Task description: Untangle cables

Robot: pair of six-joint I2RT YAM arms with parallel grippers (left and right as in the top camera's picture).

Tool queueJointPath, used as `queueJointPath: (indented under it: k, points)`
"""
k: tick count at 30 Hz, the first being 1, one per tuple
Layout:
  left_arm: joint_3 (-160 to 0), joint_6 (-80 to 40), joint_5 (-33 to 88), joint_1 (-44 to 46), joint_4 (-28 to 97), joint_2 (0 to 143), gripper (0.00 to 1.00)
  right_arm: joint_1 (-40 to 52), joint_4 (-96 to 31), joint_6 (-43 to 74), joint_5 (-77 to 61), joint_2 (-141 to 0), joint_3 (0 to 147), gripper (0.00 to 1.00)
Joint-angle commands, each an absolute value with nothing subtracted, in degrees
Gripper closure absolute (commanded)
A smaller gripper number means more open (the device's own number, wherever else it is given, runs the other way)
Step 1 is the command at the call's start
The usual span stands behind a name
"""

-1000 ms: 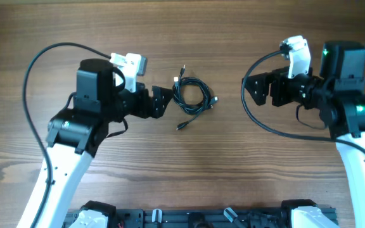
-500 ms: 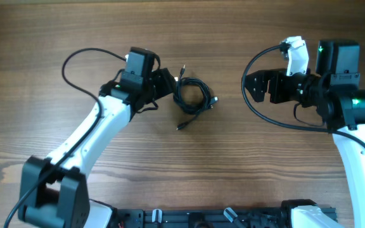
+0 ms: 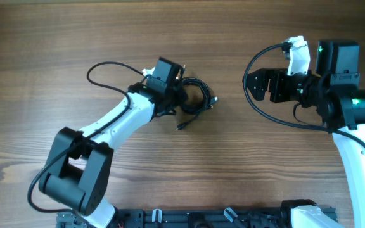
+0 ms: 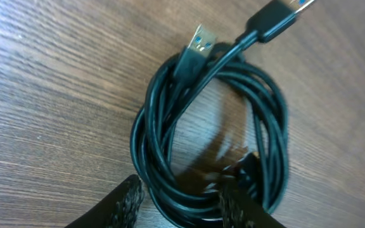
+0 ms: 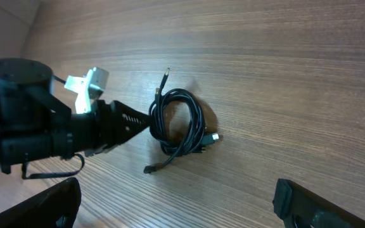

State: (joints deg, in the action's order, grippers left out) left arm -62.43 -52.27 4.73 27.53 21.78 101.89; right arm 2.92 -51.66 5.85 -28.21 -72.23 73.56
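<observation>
The cables (image 3: 195,95) lie in a small black coil mid-table, with loose plug ends sticking out toward the far, right and near sides. My left gripper (image 3: 177,96) sits at the coil's left edge. In the left wrist view its fingertips (image 4: 128,201) straddle the lower-left strands of the cables (image 4: 147,133). The jaws are partly narrowed, with a thin sliver of wood showing beside one pad. A silvery plug (image 4: 201,39) lies at the coil's top. My right gripper (image 3: 249,85) hovers open to the right, well apart from the cables (image 5: 157,126).
The left arm's own thick black wire (image 3: 106,66) loops out behind its wrist, and the right arm's wire (image 3: 252,107) arcs beside its gripper. A black rail (image 3: 195,218) runs along the table's near edge. Bare wood surrounds the coil.
The left arm has reached out rightward to the coil, and its jaws have narrowed around the strands. The right arm has stayed where it was.
</observation>
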Motion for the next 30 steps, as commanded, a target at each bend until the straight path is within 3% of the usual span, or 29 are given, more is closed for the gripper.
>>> queueJointPath:
  k: [1,14,16,18,22,30]
  points:
    - [-63.2,-53.2,3.3,28.4,21.8,104.6,0.59,3.2,-51.7,6.4,-27.4,-73.0,74.5,0.01]
    - [-63.2,-54.7,-0.6,30.7,21.1,108.8,0.72,3.2,-52.2,6.4,-27.4,-76.1,74.5,0.01]
    - [-63.2,-55.4,-0.6,30.7,20.7,109.5,0.79,3.2,-52.2,6.4,-27.4,-76.6,74.5,0.01]
    - [-63.2,-55.9,-0.7,30.7,19.8,109.5,0.96,3.2,-52.2,6.4,-27.4,-76.7,74.5,0.01]
    - [-63.9,-54.8,-0.7,30.4,18.8,107.9,0.96,3.2,-52.1,6.5,-27.5,-76.7,74.5,0.01]
    - [-65.6,-36.2,1.7,30.0,18.6,90.7,0.96,3.2,-51.3,6.4,-32.5,-76.7,74.5,0.02]
